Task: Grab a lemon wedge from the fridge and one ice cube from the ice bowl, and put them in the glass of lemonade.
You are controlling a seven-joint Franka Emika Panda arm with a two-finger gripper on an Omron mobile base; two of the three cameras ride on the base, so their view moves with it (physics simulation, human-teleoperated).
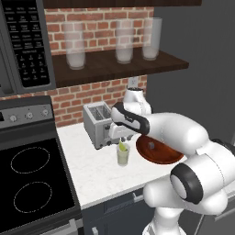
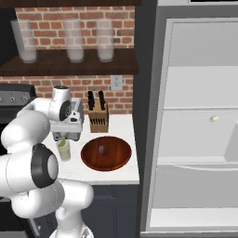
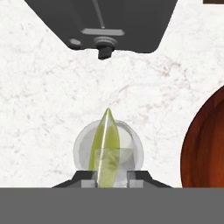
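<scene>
The glass of lemonade (image 1: 122, 157) (image 2: 64, 151) stands on the white counter between the toaster and the ice bowl (image 1: 158, 155) (image 2: 106, 155). My gripper (image 1: 120, 139) (image 2: 62, 138) (image 3: 109, 177) hangs just above the glass, shut on an ice cube (image 1: 122, 146) (image 3: 105, 144). The wedge sticks up out of the glass's mouth (image 3: 133, 146). A single ice cube (image 1: 151, 146) (image 2: 101, 149) lies in the reddish-brown bowl. The fridge (image 2: 195, 139) stands open to the right, its pale shelves showing.
A grey toaster (image 1: 97, 124) (image 3: 109, 22) sits just behind the glass. A knife block (image 2: 97, 118) stands behind the bowl. Three frosted glasses (image 1: 124, 41) line the wooden shelf above. The stove (image 1: 32, 179) is to the left. A small pale piece (image 2: 214, 118) rests on a fridge shelf.
</scene>
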